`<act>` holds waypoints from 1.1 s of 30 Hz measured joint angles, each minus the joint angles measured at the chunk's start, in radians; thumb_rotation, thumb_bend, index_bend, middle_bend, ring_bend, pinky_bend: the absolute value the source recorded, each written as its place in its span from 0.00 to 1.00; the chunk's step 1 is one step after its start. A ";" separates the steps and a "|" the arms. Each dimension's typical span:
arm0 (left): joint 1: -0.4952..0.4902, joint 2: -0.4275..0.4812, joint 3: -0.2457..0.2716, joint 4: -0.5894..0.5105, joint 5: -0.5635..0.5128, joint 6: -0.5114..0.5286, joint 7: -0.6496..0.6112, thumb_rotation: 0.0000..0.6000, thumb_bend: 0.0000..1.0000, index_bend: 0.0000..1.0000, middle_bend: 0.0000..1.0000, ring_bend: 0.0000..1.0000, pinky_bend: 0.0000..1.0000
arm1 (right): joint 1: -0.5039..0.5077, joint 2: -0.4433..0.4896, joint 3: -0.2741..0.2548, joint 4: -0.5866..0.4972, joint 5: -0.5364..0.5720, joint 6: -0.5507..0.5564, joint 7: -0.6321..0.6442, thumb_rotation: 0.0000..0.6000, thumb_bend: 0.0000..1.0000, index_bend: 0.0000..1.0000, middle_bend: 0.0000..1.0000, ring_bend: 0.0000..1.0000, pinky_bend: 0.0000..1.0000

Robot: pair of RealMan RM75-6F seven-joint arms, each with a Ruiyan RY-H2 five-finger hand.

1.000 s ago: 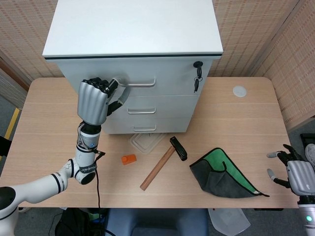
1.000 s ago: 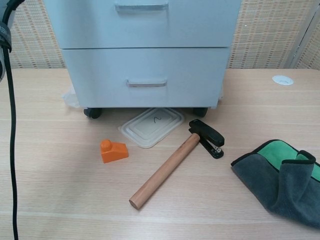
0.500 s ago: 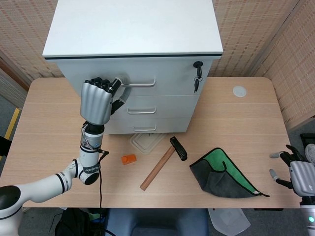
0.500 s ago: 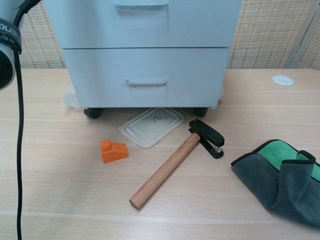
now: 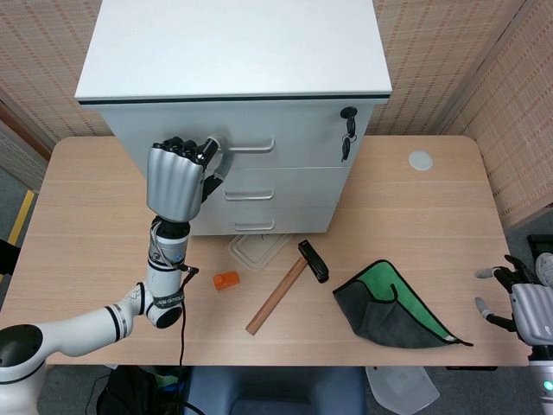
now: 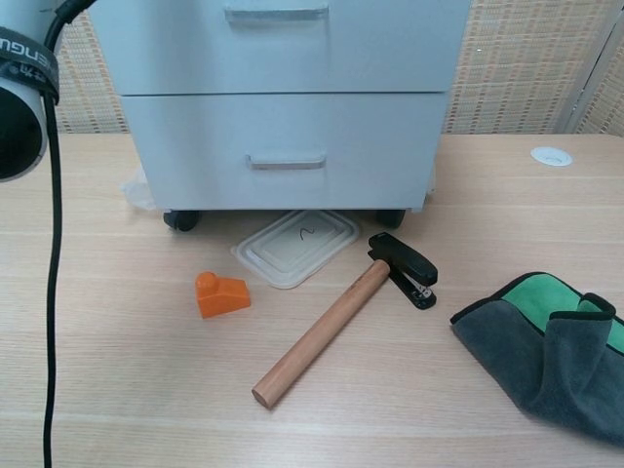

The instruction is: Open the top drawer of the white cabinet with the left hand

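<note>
At the far side of the table (image 5: pixel 104 216) sits the white cabinet (image 5: pixel 233 52), top drawer (image 5: pixel 294 143) looking shut. Left hand (image 5: pixel 177 177) is up at the left end of the top drawer's handle (image 5: pixel 246 145), fingers curled by it, prob hooked on but can't tell for sure from this angle. So it's the grasp step imo. Next: firm up the grip, then pull straight toward the near edge. Right hand (image 5: pixel 523 303) is idle w/ fingers apart, near right corner.

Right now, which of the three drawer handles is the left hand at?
The top drawer handle: the left hand is at its left end; the middle and bottom handles sit free below.
</note>
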 measured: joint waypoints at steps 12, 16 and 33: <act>0.015 0.011 0.014 -0.029 0.008 0.020 -0.004 1.00 0.32 0.58 1.00 1.00 1.00 | 0.000 -0.001 0.002 -0.002 0.000 -0.001 -0.004 1.00 0.27 0.36 0.37 0.23 0.28; 0.024 0.018 0.018 -0.047 0.012 0.030 -0.008 1.00 0.32 0.58 1.00 1.00 1.00 | 0.001 0.000 0.002 -0.005 -0.001 -0.001 -0.007 1.00 0.27 0.36 0.37 0.23 0.28; 0.060 0.043 0.039 -0.139 0.049 0.061 0.005 1.00 0.32 0.59 1.00 1.00 1.00 | -0.004 0.005 0.004 -0.019 0.002 0.006 -0.020 1.00 0.27 0.36 0.37 0.23 0.28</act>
